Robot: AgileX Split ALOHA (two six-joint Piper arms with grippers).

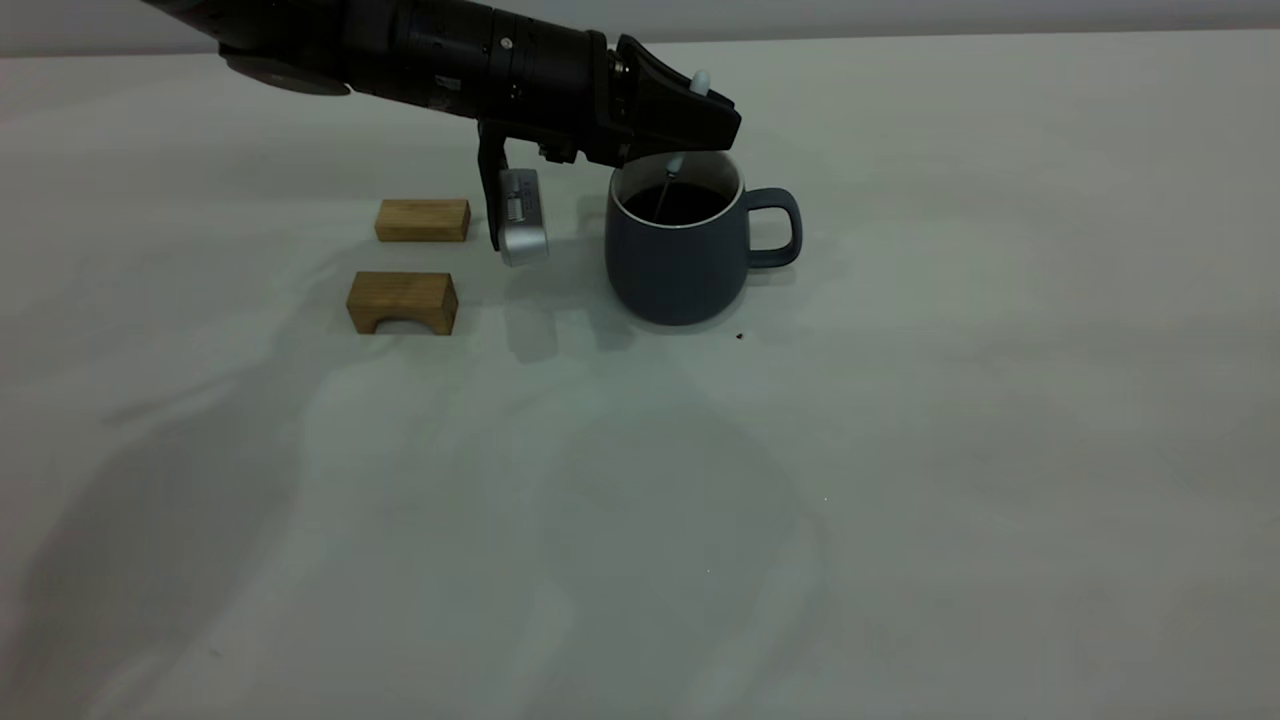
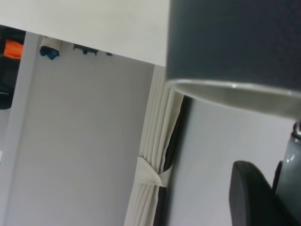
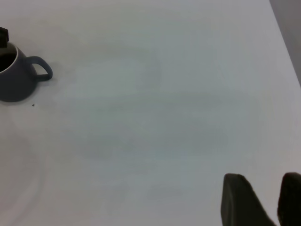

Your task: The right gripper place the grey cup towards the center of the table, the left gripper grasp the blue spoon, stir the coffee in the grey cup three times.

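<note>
Where the exterior view looks across the off-white surface point(image 1: 900, 450), the left hand point(image 1: 690, 125) reaches in from the upper left and hangs directly over the grey cup point(image 1: 675, 255). Its fingers are closed on the blue spoon point(image 1: 675, 160): the pale handle tip pokes out above them, and the thin metal neck drops into the coffee point(image 1: 678, 203). The cup stands upright near the middle of the surface, handle turned to the view's right. The silver-grey wrist camera hangs under the arm, beside the cup. Two wooden blocks lie left of the cup: a plain one point(image 1: 422, 220) farther back, an arched one point(image 1: 402, 302) nearer. A tiny dark speck point(image 1: 739, 337) sits just by the cup's base.

Left wrist view: the cup's dark wall and pale rim point(image 2: 235, 89) fill one corner; one dark finger point(image 2: 251, 195) shows at the edge, with a curtain point(image 2: 153, 174) against the wall beyond.

Right wrist view: the right hand point(image 3: 265, 200) sits well apart from the cup point(image 3: 19, 77), its fingers parted and holding nothing.
</note>
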